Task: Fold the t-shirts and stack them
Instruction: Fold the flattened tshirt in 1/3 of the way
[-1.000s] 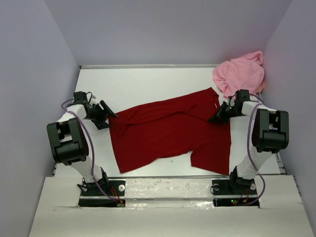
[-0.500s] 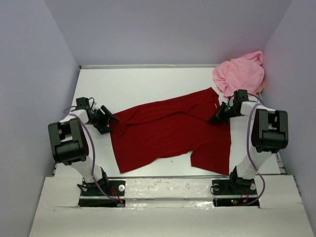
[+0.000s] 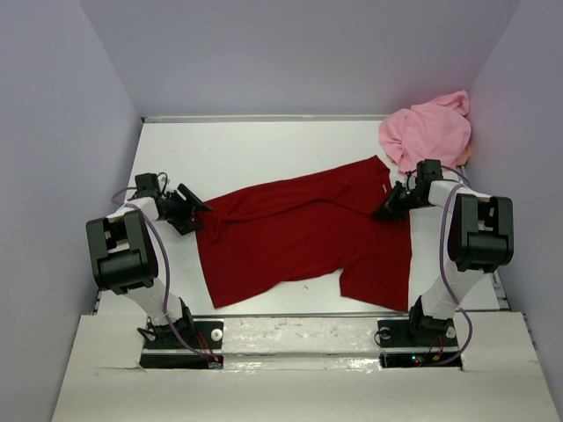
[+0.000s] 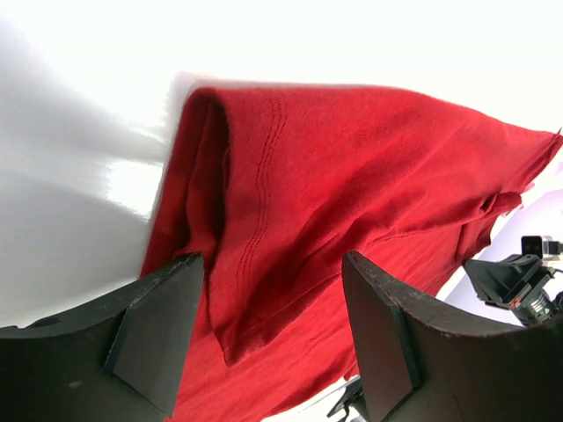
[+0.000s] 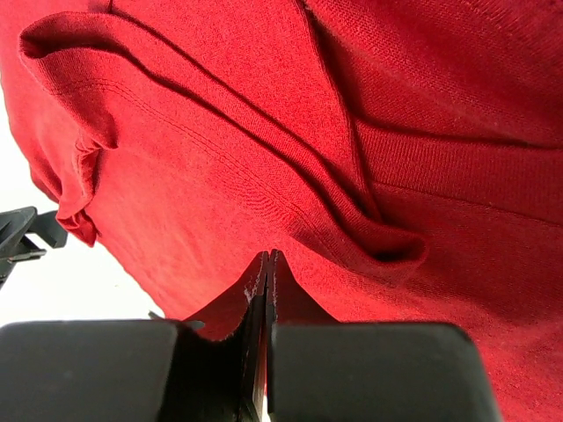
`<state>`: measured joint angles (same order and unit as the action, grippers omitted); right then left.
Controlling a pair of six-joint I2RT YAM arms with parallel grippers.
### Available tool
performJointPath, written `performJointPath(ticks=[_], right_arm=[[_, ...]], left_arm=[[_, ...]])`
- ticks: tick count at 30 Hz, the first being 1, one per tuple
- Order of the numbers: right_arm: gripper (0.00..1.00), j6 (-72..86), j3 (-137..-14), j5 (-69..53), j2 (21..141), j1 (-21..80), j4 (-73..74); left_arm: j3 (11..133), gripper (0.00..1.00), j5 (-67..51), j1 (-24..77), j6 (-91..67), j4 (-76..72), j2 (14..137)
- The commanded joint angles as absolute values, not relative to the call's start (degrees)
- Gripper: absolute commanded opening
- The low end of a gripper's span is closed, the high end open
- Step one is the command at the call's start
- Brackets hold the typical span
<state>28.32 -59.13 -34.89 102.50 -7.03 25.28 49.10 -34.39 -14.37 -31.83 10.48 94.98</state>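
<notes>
The red shirt (image 3: 299,237) lies spread and creased mid-counter (image 3: 264,149), with bare white surface beyond its far edge and a narrow strip along its near edge. The left jaws stand wide apart at its left edge, with the folded hem between them, unclamped. The right jaws are pressed together on cloth at its right edge, though the pinch itself is hard to see. The pink shirt (image 3: 428,132) sits bunched beyond its far right corner.
</notes>
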Motion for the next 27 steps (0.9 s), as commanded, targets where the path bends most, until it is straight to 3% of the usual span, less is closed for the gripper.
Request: performJointPath(ticks=[1,27], right_arm=[[0.0,27.95,-58.8,-34.19,103.01,-6.5,23.73],[0.0,28.04,-54.93,-27.86,105.47,-4.31,23.64]], left_arm=[[49.48,0.75,-34.72,-14.68,-32.52,8.7,94.13],[56.16,0.75,-35.24,-15.38,-32.43,11.34,94.83]])
